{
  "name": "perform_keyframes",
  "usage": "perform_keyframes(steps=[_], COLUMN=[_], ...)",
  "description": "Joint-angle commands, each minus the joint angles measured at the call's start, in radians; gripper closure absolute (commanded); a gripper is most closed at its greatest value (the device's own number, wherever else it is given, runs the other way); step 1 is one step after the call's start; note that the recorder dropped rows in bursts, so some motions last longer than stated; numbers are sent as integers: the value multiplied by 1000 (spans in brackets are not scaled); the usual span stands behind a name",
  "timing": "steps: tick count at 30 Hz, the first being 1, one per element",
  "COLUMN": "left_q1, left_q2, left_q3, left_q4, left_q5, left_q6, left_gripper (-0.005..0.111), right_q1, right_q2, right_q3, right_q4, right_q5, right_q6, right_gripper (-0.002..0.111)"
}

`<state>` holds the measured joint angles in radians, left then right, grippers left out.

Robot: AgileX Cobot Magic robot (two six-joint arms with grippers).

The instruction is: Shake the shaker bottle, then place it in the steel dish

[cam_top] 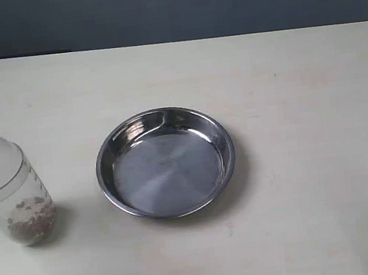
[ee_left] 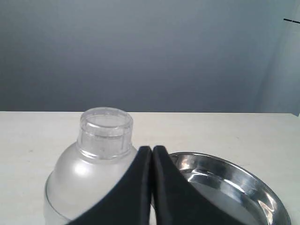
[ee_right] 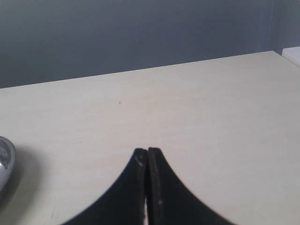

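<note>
1. The left gripper [ee_left: 152, 150] is sitting with its jaws pressed together, gripping nothing.
2. The shaker bottle [ee_left: 89, 173] is standing upright just ahead of it, beside the steel dish [ee_left: 248, 176], not in it.
3. The right gripper [ee_right: 147, 151] is hovering over the table [ee_right: 211, 117], jaws together and gripping nothing.

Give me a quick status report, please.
Left gripper shut, empty; right gripper shut, empty. Shaker bottle upright on table, beside steel dish. Dish empty, path clear.
</note>
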<state>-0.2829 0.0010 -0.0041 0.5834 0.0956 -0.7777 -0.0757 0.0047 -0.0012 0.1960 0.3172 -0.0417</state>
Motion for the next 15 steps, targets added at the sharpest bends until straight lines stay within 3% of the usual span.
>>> perform_keyframes(steps=[1, 7, 15], left_q1=[-7, -7, -7], left_q2=[-1, -1, -1], left_q3=[4, 4, 4], left_q4=[46, 61, 35], left_q5=[-11, -42, -371], left_q6=[-1, -5, -56], left_gripper=[106, 106, 106], right_q1=[-5, -5, -5], right_q2=[-5, -5, -5], right_q3=[1, 1, 1], right_q4=[0, 0, 0], right_q5=[-13, -13, -13], right_q6=[-2, -2, -2], right_gripper=[109, 109, 109])
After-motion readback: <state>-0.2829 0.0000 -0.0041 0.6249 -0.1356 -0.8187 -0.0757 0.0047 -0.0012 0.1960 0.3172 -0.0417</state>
